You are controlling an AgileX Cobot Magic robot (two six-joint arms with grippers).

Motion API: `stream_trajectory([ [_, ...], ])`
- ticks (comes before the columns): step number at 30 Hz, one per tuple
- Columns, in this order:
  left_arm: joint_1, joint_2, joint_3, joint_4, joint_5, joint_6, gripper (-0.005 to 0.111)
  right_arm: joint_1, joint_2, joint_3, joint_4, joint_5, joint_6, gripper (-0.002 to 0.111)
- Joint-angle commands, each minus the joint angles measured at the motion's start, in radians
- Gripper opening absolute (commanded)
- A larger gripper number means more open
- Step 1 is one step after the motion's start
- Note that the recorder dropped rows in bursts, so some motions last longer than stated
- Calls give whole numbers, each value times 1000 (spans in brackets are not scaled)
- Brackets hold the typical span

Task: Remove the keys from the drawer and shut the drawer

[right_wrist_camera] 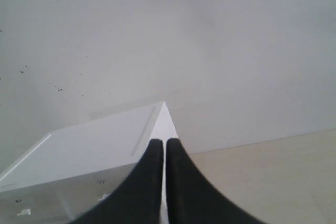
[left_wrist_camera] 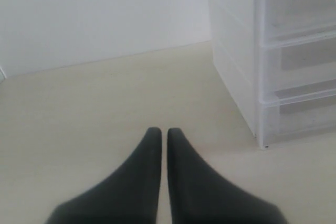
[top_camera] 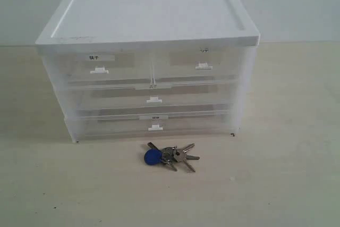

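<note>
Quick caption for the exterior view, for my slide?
Keys on the table in front of the drawer unit; top-right drawer shut.

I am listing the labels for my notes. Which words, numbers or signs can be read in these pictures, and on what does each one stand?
Upper left drawer, label: two dark characters, too blurred to read.
Upper right drawer, label: faint characters, too faint to read.
Lid, front left edge: tiny grey print, too small to read.
Keys: no text visible.
</note>
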Motion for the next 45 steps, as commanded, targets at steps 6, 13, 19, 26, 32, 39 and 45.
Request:
stream_trajectory([
  [6,-5,-2,4,11,-3,-13,5,1,-5,-3,-4,-9,-3,0],
  [13,-5,-2,4,11,-3,-13,5,1,-5,-3,-4,-9,-5,0],
  [19,-5,-2,4,11,-3,-13,5,1,-5,-3,-4,-9,-3,0],
  [26,-5,-2,4,11,-3,-13,5,-42,-5,7,-9,-67,-92,0],
  [32,-5,-2,4,11,-3,-13,5,-384,-5,202,144,-511,-287,0],
  [39,-5,-2,4,11,-3,-13,5,-477,-5,580,223,-686,-448,0],
  [45,-5,-2,4,11,-3,-13,5,-477,-5,580,312,-430,-685,0],
])
